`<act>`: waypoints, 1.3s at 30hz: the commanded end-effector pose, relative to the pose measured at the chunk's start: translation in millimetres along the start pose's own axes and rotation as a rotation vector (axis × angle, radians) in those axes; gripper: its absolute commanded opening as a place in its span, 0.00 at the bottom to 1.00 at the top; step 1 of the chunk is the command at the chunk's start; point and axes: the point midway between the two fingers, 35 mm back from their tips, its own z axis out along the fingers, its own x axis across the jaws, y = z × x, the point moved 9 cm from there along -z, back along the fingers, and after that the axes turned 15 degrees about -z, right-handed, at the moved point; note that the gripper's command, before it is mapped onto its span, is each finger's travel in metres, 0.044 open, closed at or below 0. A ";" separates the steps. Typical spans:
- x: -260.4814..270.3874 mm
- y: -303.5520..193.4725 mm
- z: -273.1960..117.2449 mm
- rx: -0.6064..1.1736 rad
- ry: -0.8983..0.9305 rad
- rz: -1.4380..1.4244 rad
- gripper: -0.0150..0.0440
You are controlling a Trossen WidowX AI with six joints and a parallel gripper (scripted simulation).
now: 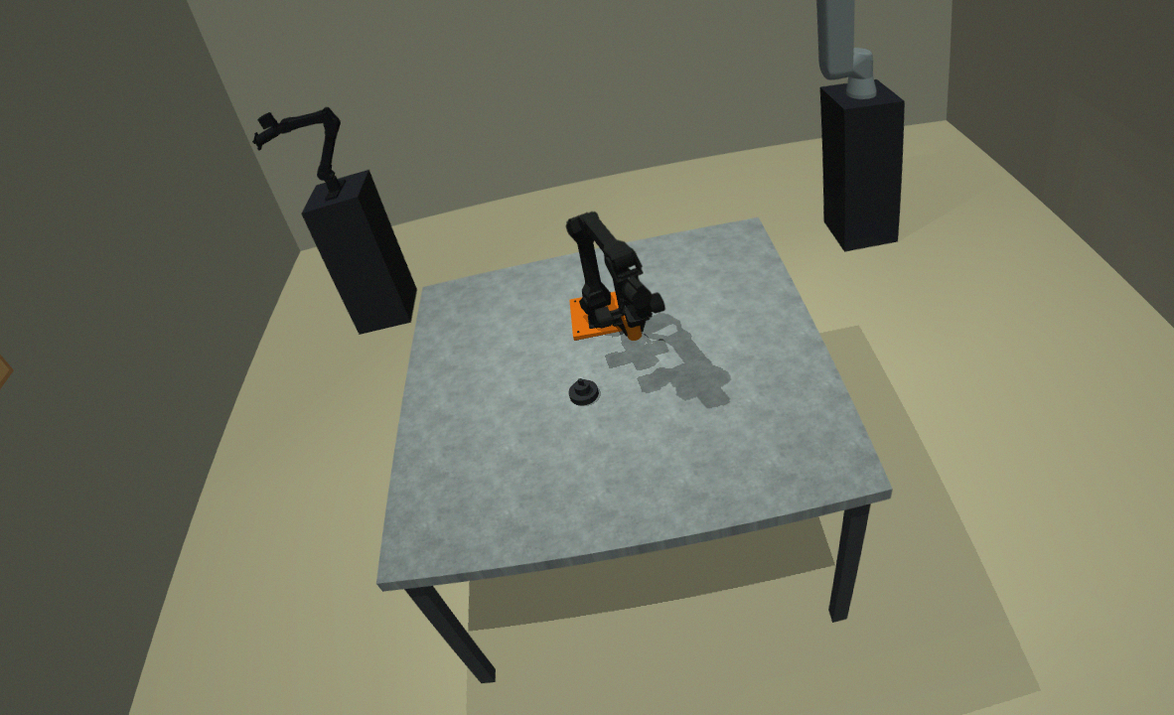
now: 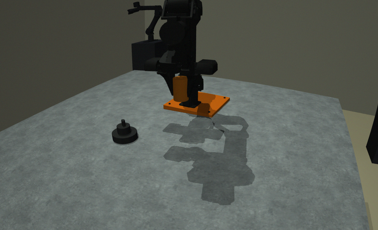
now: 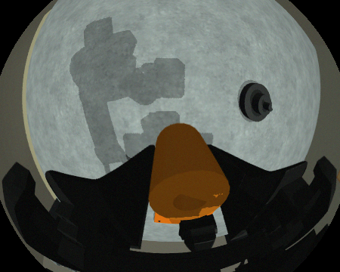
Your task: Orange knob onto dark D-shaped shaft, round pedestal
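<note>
tabletop point(image 1: 519, 462) point(image 2: 84, 177) point(image 3: 215, 45): mottled, stone-like | knob point(image 1: 634, 331) point(image 2: 180, 89) point(image 3: 187, 162): matt, smooth | pedestal point(image 1: 583, 393) point(image 2: 124, 136) point(image 3: 249, 102): matt, smooth

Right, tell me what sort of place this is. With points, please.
Probably a robotics lab or test room: a black arm point(image 1: 587, 257) point(image 2: 195, 45) is mounted on a mottled grey table point(image 1: 519, 480) point(image 2: 70, 183), and two more arms stand on dark pedestals point(image 1: 356, 257) point(image 1: 862, 173) by plain walls.

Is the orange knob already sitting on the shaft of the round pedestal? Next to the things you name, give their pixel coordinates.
No, the knob point(image 1: 634, 330) point(image 2: 180, 89) point(image 3: 185, 162) is between the gripper's fingers, away from the pedestal point(image 1: 583, 397) point(image 2: 124, 139) point(image 3: 248, 103).
</note>
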 end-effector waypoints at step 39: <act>-121.7 6.1 29.9 -0.005 -0.006 0.004 0.25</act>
